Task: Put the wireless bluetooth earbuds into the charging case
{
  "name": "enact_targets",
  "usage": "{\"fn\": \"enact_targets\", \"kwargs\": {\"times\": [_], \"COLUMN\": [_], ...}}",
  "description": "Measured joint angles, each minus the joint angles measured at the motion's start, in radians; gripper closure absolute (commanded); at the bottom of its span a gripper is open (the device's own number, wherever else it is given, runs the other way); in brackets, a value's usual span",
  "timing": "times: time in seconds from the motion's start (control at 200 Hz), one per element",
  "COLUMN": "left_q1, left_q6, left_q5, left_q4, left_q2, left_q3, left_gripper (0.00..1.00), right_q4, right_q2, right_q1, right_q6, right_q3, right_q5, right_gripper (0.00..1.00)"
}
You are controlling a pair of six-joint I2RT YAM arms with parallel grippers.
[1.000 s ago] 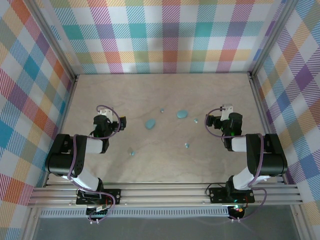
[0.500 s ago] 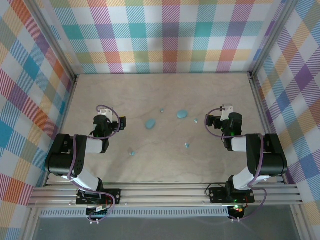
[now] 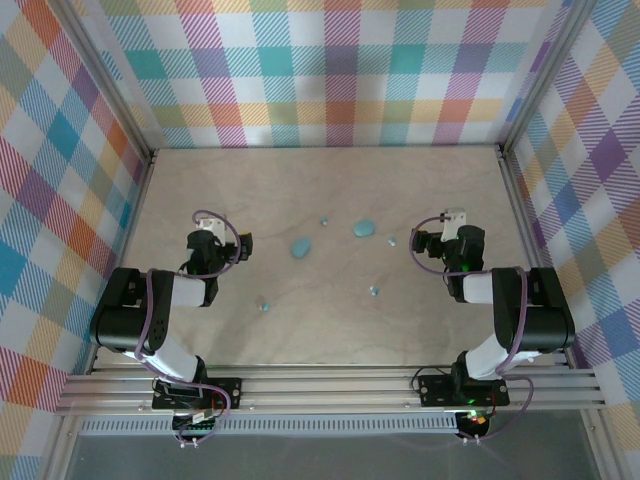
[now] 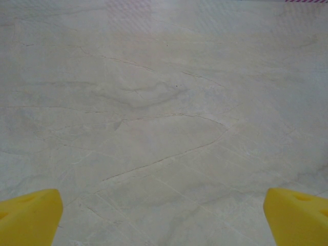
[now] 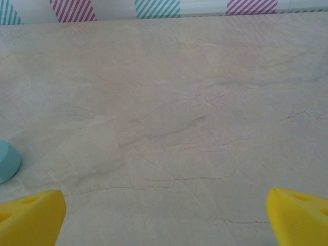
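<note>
In the top view, the left gripper [image 3: 207, 234] is seen left of centre and the right gripper [image 3: 452, 226] right of centre, both over the pale, marble-patterned table [image 3: 330, 180]. How far the fingers stand apart cannot be told from this view. Two smooth, oval, light-blue cases are seen between the grippers: the left case [image 3: 300, 246] and the right case [image 3: 363, 228]. Four tiny pale-blue earbuds are scattered on the table, well apart from both grippers. One [image 3: 323, 221] lies between the cases, one [image 3: 391, 242] just right of the right case, one [image 3: 374, 290] lower in the frame, and one [image 3: 265, 305] at the lower left, below the left gripper.

In the left wrist view, the yellow fingertips [image 4: 28, 215] are seen at the two bottom corners, spread wide. Nothing is held or touched, and bare veined table lies between them.

In the right wrist view, the yellow fingertips [image 5: 300, 215] are likewise spread wide at the bottom corners, with nothing held. A pale-blue rounded body [image 5: 7, 161] is cut by the left edge, just above the left fingertip and apart from it. Whether it is a case or an earbud cannot be told. A striped wall [image 5: 154, 7] runs along the top.
</note>
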Motion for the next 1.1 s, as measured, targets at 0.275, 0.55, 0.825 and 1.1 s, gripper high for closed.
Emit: {"fn": "enact_targets", "kwargs": {"times": [0.275, 0.55, 0.825, 1.1], "left_q1": [0.000, 0.000, -0.009, -0.172], "left_q6": [0.000, 0.000, -0.007, 0.002], "left_q5": [0.000, 0.002, -0.005, -0.014], "left_q4": [0.000, -0.060, -0.301, -0.644], "left_q2": [0.000, -0.027, -0.144, -0.332], "left_q3": [0.000, 0.008, 0.110, 0.273], "left_gripper": [0.00, 0.00, 0.03, 0.09], "right_q4": [0.000, -0.077, -0.469, -0.782], "right_q2": [0.000, -0.066, -0.336, -0.352], "right_q1": [0.000, 0.000, 0.000, 0.103], "right_q6": [0.000, 0.001, 0.113, 0.254], "right_q3": [0.000, 0.001, 0.160, 0.296], "right_q5": [0.000, 0.001, 0.007, -0.024], "right_gripper": [0.00, 0.01, 0.00, 0.05]}}
